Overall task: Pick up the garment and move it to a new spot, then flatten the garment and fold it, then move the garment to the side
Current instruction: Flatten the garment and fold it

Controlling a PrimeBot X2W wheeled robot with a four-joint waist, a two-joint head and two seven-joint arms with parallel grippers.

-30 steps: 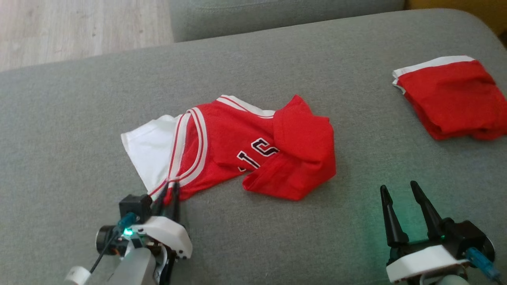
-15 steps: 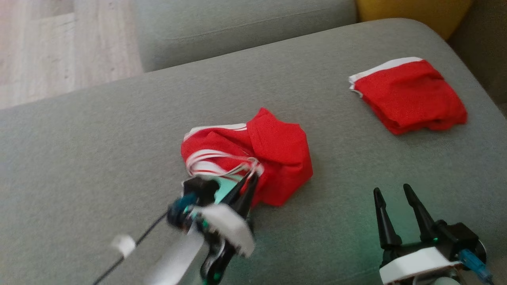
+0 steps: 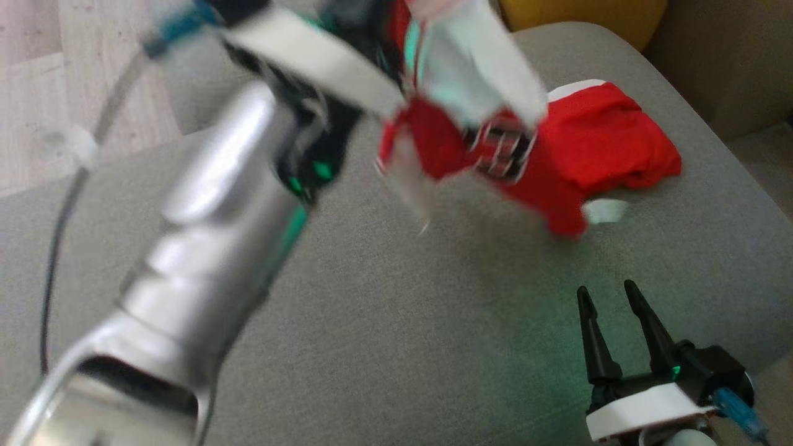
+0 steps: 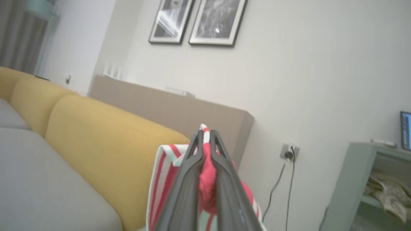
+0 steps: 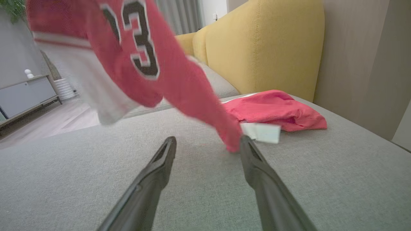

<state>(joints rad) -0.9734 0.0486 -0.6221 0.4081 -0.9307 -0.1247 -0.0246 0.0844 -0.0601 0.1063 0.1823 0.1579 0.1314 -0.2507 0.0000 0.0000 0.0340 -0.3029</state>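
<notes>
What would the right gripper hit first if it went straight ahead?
Probably the dangling jersey, its low tip just ahead of the right gripper; a folded red garment lies behind. Depth unclear.

1. Setting: a home living room.
2. Grey upholstered sofa seat (image 3: 396, 322) spans the near scene, with yellow back cushions (image 5: 263, 45) on its far right.
3. Framed pictures (image 4: 216, 21) hang on a pale wall. Below them is a wall socket (image 4: 289, 151) with cables plugged in.
4. Far left: light wood floor (image 3: 25, 74), low pale sideboard (image 5: 25, 93), grey curtains (image 5: 184, 12).
</notes>
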